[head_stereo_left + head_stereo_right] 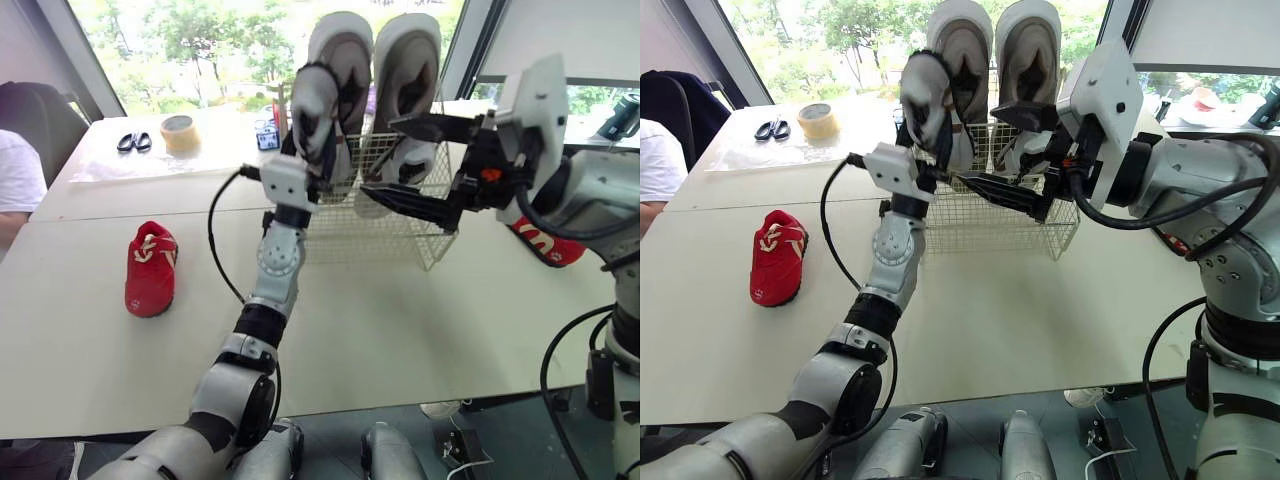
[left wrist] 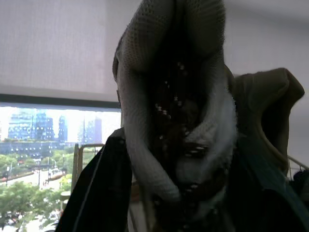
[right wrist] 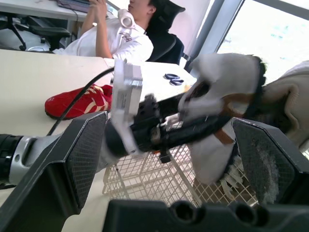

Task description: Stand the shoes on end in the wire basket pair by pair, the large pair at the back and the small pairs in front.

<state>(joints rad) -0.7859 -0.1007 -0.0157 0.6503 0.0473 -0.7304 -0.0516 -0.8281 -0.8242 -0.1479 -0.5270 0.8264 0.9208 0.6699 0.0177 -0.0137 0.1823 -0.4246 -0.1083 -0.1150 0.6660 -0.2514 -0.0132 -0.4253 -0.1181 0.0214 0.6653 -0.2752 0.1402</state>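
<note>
Shoe point(image 2: 145, 121): white mesh, dark lining, clamped in my left gripper point(image 1: 318, 110) above basket point(image 1: 400, 228).
Right gripper point(image 1: 380, 157): spread wide.
Surface: pale table point(image 1: 400, 330), windows point(image 1: 180, 40) behind.

An office or lab is showing here: a person point(image 3: 116, 41) is sitting in a desk chair point(image 3: 169, 46) by white tables point(image 1: 400, 330), windows point(image 1: 170, 40) are looking over trees point(image 1: 200, 25) at twelve o'clock, and scissors point(image 1: 133, 142) and tape point(image 1: 180, 133) are lying at eleven.

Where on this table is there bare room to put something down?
Bare: the near tabletop before the wire basket, and the strip between red shoe and scissors. Crowded: the basket, with both large shoes inside, the left pincer gripping a small shoe and the open right pincer close by.
</note>
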